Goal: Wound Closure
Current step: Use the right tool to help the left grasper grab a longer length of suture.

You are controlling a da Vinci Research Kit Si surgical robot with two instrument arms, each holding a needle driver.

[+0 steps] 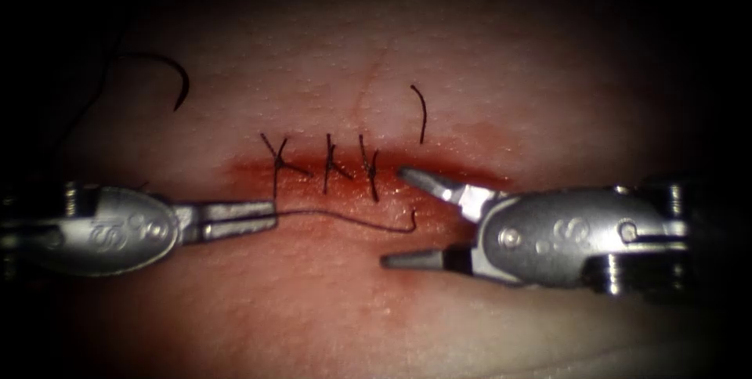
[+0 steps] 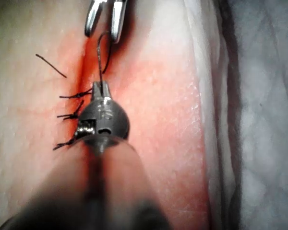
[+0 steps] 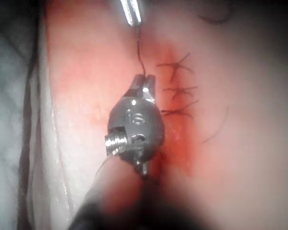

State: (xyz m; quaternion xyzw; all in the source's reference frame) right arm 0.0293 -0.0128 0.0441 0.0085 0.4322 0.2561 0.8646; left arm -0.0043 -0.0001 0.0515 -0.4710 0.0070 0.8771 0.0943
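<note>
Three dark knotted stitches (image 1: pixel 329 164) already cross the red cut in the pale tissue (image 1: pixel 486 73), just off my left tool (image 1: pixel 258 217), which clamps the thin dark thread (image 1: pixel 345 221). My right tool (image 1: pixel 395 214) gapes wide, empty. The curved dark needle (image 1: pixel 160 73) lies beyond my left tool, out of the tissue; closure is still unfinished.

A pale grey, faintly creased cloth (image 2: pixel 266 115) lies flat as the underlying surface in both wrist views.
</note>
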